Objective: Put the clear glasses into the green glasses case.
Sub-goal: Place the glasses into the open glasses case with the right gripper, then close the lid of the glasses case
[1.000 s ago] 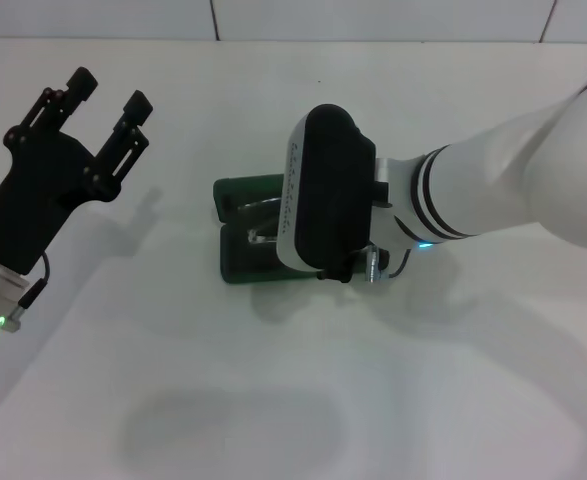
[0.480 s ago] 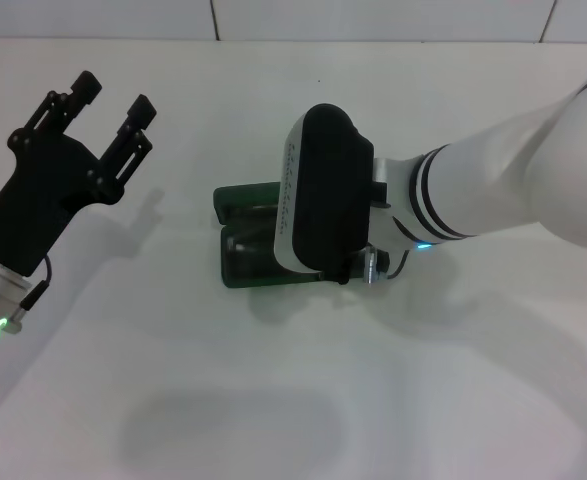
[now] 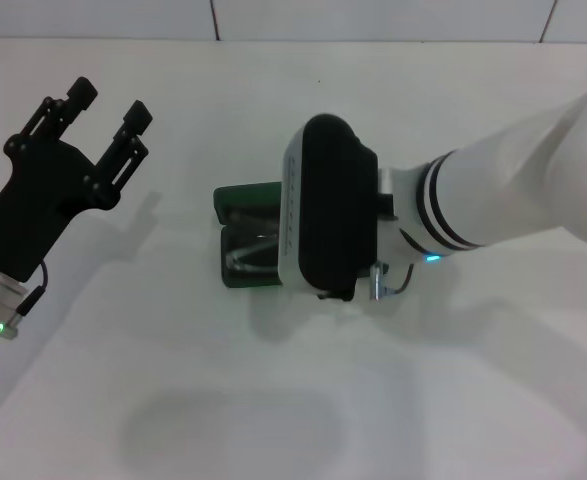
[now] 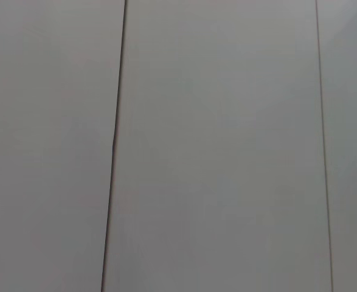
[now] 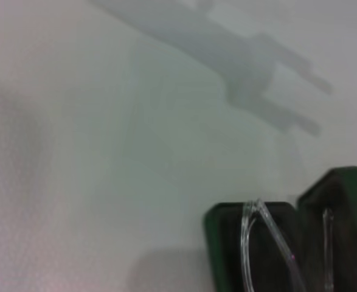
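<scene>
The green glasses case (image 3: 239, 199) lies open at the table's middle, lid toward the far side. The clear glasses (image 3: 254, 250) show inside its dark base, partly covered by my right arm's black wrist housing (image 3: 325, 205), which hangs directly over the case. My right gripper is hidden beneath that housing. The right wrist view looks down on the case (image 5: 213, 238), with the glasses' thin clear arms (image 5: 250, 243) crossing its lining. My left gripper (image 3: 111, 100) is open and raised at the far left, well away from the case and holding nothing.
The white table (image 3: 173, 400) spreads around the case. A tiled wall (image 3: 373, 18) runs along the far side, and the left wrist view shows only wall panels (image 4: 214, 146).
My right wrist has shifted a little toward the near side and right, uncovering more of the case's base with the glasses in it. The left arm has barely moved.
</scene>
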